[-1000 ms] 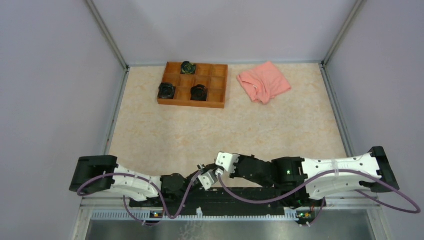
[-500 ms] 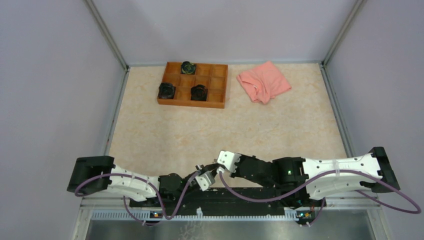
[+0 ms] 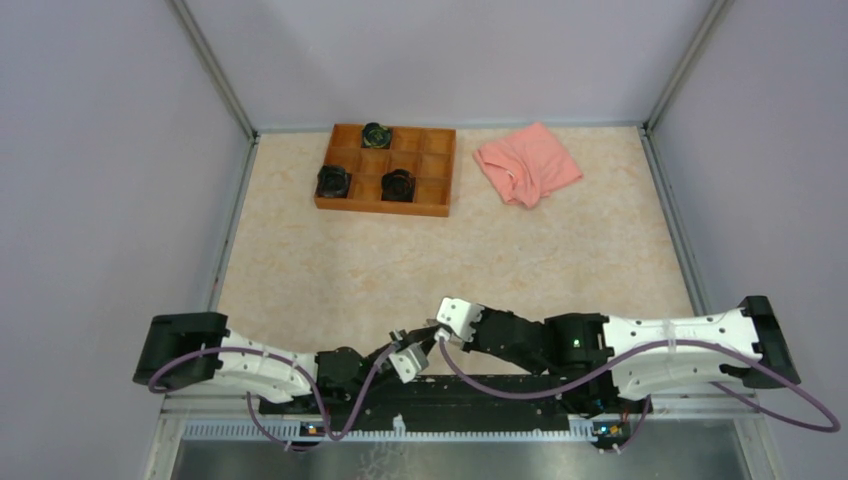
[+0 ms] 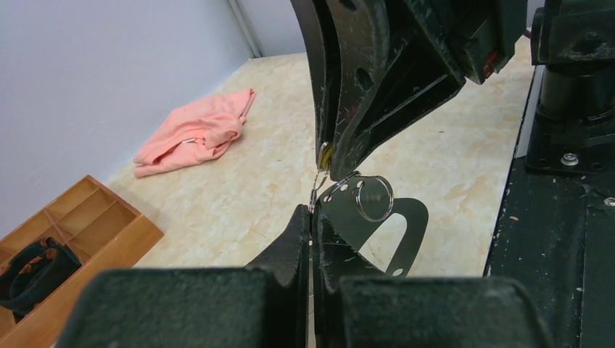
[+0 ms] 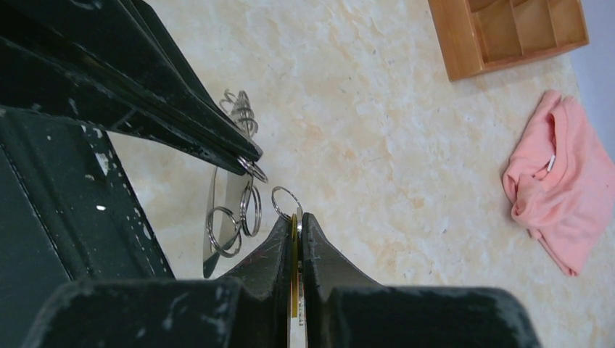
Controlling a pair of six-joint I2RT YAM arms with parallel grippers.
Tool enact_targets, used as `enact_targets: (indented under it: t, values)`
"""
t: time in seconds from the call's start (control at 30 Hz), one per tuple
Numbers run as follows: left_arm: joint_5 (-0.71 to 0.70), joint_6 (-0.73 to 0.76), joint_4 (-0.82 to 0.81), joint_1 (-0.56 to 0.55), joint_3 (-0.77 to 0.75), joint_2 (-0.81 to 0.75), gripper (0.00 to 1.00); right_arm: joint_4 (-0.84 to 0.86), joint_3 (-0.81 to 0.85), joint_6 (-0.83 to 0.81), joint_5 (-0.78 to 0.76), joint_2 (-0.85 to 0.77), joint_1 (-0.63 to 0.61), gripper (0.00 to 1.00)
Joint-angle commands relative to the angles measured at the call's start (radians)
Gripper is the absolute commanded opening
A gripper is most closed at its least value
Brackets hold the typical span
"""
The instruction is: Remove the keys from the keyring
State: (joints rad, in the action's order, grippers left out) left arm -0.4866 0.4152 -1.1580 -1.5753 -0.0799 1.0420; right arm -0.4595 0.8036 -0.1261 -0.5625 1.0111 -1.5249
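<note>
The left gripper was clamped shut on a small wire split ring attached to the flat oval silvery-grey metal keyring, at the near edge of the beige marbled table. The right gripper, almost tip to tip with it, pinched the slim yellow-headed key, with a small wire split ring at the key's head. Well apart lay a wooden compartment tray holding three black knobby objects, and beside it a crumpled pink cloth.
</note>
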Motion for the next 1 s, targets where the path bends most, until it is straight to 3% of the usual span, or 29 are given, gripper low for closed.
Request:
enact_targets:
  t: [0.0, 0.2, 0.37, 0.43, 0.5, 0.6, 0.8, 0.97]
  values:
    - [0.003, 0.004, -0.082, 0.002, 0.011, -0.027, 0.00, 0.004, -0.010, 0.017, -0.004, 0.002, 0.020, 0.00]
    - [-0.020, -0.007, -0.084, 0.003, 0.008, -0.022, 0.00, 0.001, -0.015, 0.043, -0.012, 0.002, 0.052, 0.00]
    - [-0.117, -0.122, -0.065, 0.046, -0.004, -0.007, 0.00, 0.033, -0.014, 0.241, -0.017, 0.032, 0.228, 0.00]
    - [-0.174, -0.263, 0.007, 0.105, -0.033, -0.012, 0.00, 0.062, -0.021, 0.345, -0.011, 0.055, 0.312, 0.00]
    - [-0.122, -0.397, 0.205, 0.185, -0.072, -0.048, 0.00, 0.081, -0.026, 0.468, -0.008, 0.080, 0.387, 0.00]
    - [-0.055, -0.592, 0.374, 0.302, -0.111, -0.096, 0.00, 0.132, -0.073, 0.586, 0.046, 0.098, 0.522, 0.00]
    - [-0.027, -0.659, 0.553, 0.408, -0.178, -0.102, 0.00, 0.292, -0.232, 0.704, 0.116, 0.071, 0.706, 0.00]
    - [0.022, -0.718, 0.625, 0.473, -0.235, -0.032, 0.00, 0.387, -0.315, 0.743, 0.111, 0.061, 0.768, 0.00]
